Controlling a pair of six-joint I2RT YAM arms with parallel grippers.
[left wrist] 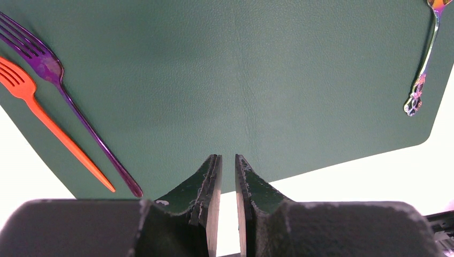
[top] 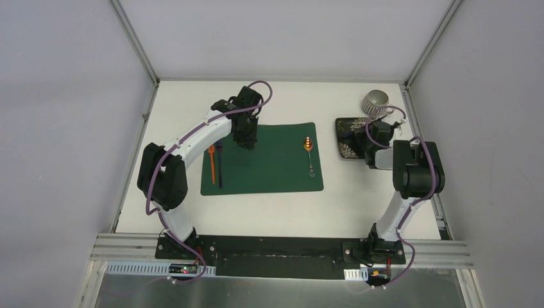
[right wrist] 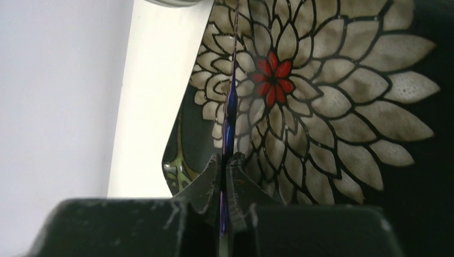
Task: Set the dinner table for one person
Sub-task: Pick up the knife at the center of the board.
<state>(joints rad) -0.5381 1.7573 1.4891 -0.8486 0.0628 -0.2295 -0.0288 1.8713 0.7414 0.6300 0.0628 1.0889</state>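
Observation:
On the white dinner table (top: pixel 276 215) lies a dark green placemat (top: pixel 269 168). An orange fork (top: pixel 211 164) and a purple fork (top: pixel 219 165) lie side by side on its left edge, and an iridescent spoon (top: pixel 309 154) lies near its right edge. My left gripper (top: pixel 247 144) hovers over the mat's back middle, jaws nearly together and empty (left wrist: pixel 228 158). My right gripper (top: pixel 370 140) hangs over a black flower-patterned plate (top: pixel 345 131) right of the mat. It is shut (right wrist: pixel 228 158) on a thin purple-blue utensil (right wrist: pixel 230 115) seen edge-on, likely a knife.
A ribbed silver cup (top: pixel 375 102) stands behind the plate at the back right. Aluminium frame posts (top: pixel 136 42) rise at the table's back corners. The left wrist view shows both forks (left wrist: pixel 80 118), the spoon (left wrist: pixel 423 75) and bare mat (left wrist: pixel 241 80).

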